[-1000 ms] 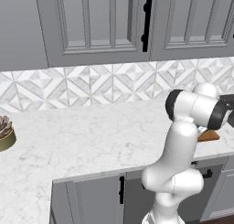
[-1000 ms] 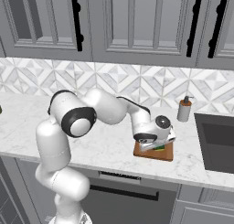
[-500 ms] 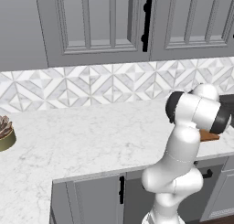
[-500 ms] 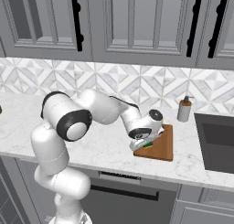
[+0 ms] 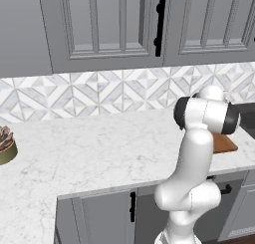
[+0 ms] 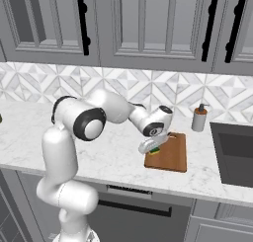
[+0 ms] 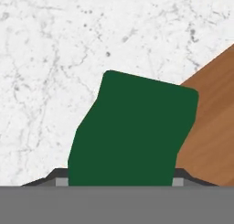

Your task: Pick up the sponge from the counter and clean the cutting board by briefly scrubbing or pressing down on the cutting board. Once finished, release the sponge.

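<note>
Right base view: the white arm reaches across the marble counter (image 6: 113, 157), its gripper (image 6: 153, 148) held over the middle of the left edge of the reddish-brown cutting board (image 6: 173, 154). A sponge (image 6: 156, 150), dark green over yellow, sits between the jaws, which are clamped on its sides. It hangs at the board's left edge; whether it touches the wood cannot be told from this angle. A soap dispenser (image 6: 199, 118) stands by the tiled wall behind the board, well apart from it, and a dark sink (image 6: 234, 152) lies just to the board's right. Grey cabinets line the wall above.

Hand view: the sponge (image 7: 132, 134) shows its green face, slightly tilted, with a finger (image 7: 59, 178) pressed against each lower side. White marble (image 7: 55, 58) lies under most of it, while the cutting board (image 7: 212, 131) runs beneath its right side.

Left base view: the arm's bulk hides the gripper, and a strip of the cutting board (image 5: 223, 142) shows beyond the elbow. A small potted plant (image 5: 6, 144) sits at the counter's far left, well apart from the work.
</note>
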You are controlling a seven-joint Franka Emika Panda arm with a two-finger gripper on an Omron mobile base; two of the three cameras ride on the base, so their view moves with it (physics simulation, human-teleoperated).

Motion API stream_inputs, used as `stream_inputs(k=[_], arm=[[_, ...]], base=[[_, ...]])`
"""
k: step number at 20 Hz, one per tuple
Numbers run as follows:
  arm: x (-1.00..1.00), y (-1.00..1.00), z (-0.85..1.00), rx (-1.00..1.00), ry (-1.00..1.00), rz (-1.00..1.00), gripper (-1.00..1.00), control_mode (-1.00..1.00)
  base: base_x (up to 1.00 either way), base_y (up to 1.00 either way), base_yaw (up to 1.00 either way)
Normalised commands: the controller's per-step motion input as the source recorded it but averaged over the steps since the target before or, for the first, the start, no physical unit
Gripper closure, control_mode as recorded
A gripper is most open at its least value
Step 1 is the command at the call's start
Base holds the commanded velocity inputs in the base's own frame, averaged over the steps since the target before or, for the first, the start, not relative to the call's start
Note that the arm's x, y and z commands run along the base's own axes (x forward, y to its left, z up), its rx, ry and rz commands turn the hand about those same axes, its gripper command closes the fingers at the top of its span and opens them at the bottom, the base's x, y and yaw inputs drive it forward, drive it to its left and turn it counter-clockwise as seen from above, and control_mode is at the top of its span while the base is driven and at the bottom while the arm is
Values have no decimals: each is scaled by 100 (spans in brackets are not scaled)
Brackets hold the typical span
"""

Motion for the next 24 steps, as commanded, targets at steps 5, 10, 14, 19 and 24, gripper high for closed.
stream_inputs(k=[5, 10, 14, 19, 24], arm=[[5, -20, -13, 0, 1, -3, 100, -100], [-40, -69, -22, 5, -1, -3, 100, -100], [-71, -73, -16, 9, -6, 0, 100, -100], [-91, 2, 0, -23, -30, 4, 100, -100], [-41, 81, 0, -46, -21, 11, 100, -100]], base=[[0, 0, 0], [0, 0, 0], [0, 0, 0], [0, 0, 0], [0, 0, 0]])
